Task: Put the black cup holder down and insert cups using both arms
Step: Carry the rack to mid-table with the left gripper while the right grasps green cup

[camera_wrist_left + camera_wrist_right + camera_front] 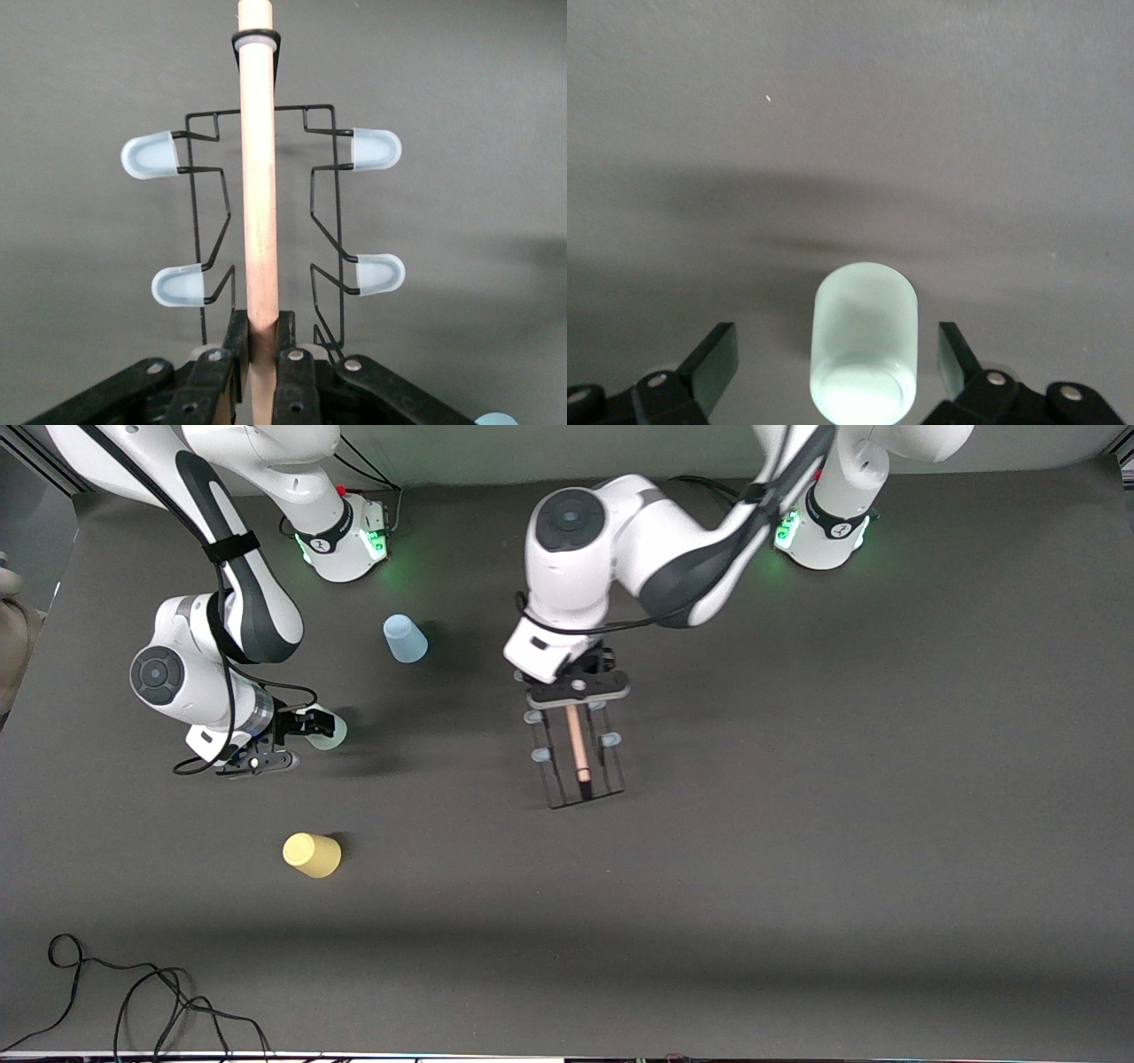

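Front view: nearest the camera on the dark grey counter [797, 868] stands the small yellow plastic tumbler [312, 855], upright, nearer the camera than the right gripper [282, 735] and apart from it. The pale green plastic tumbler [326, 728] sits between that gripper's wide-open fingers, not yet clamped. The light blue plastic tumbler [405, 638] stands farther from the camera than the right gripper, between the two arms. The left gripper [578, 691] is clamped on the black wire cup holder with its light wooden rod handle [578, 748], which extends from the gripper toward the camera.

Left wrist view: the left gripper [260, 359] is closed on the wooden rod [259, 195] near one end. Four pale-tipped pegs show, e.g. [149, 155]. Judgement: the rack is light and stiff; an end grip may let it swing, so a mid-rod hold would be steadier.

Right wrist view: the green tumbler [864, 350] is centred within the right gripper [837, 363], clear of both fingers. Judgement: thin, smooth, easily squeezed; grip lightly across the wall.
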Robot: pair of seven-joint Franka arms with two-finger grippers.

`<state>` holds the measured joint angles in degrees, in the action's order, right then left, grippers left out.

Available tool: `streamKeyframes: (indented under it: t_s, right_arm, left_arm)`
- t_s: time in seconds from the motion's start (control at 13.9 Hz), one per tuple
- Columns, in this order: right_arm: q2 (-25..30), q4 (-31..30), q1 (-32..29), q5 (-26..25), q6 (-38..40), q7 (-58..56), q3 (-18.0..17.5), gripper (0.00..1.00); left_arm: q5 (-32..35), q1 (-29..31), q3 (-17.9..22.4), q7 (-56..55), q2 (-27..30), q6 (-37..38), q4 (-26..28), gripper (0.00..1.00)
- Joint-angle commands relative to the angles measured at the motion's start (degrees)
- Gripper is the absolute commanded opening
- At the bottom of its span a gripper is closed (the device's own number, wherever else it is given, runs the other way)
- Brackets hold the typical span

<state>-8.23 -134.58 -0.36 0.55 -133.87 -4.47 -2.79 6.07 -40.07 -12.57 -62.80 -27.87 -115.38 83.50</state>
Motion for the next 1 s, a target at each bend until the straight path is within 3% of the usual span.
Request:
streamKeyframes:
  t_s: [0.0,0.57,0.86,0.93]
  right_arm:
    - [1.37,-2.17,-0.07,-1.16,-0.07,-0.89,0.85,1.00]
    - [-0.21,-3.32,0.45,-1.16,0.01,-0.72,1.12,0.98]
    - [-0.21,-3.32,0.28,-1.16,0.10,-0.63,1.12,0.86]
    - [-0.21,-3.32,0.28,-1.16,0.02,-0.45,1.12,0.81]
  left_arm:
    - [2.80,-2.64,0.70,-2.06,-3.32,-2.30,-2.19,0.00]
    - [3.33,-6.24,0.70,-2.15,-9.83,-4.86,-8.09,0.00]
    - [3.42,-6.60,0.70,-1.09,-11.24,-6.08,-8.35,0.00]
    - [3.86,-6.60,0.70,-0.57,-11.25,-6.17,-8.35,0.35]
